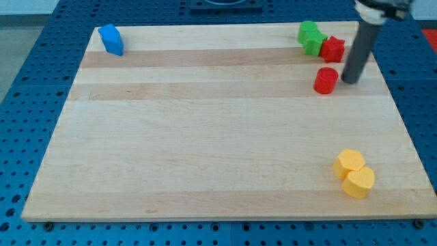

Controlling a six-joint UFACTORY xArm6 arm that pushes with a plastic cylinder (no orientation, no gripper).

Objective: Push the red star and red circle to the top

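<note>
The red star [333, 49] lies near the view's top right, touching a green block [311, 37] on its left. The red circle [326, 80] stands just below the star, apart from it. My tip [351, 81] is down on the board right beside the red circle, on its right, and below the star's right side. The dark rod rises from the tip toward the view's top right corner.
A blue block [111, 39] sits at the view's top left corner of the wooden board [205, 137]. Two yellow blocks [354, 173] lie together at the view's bottom right. The board's right edge runs close to the tip.
</note>
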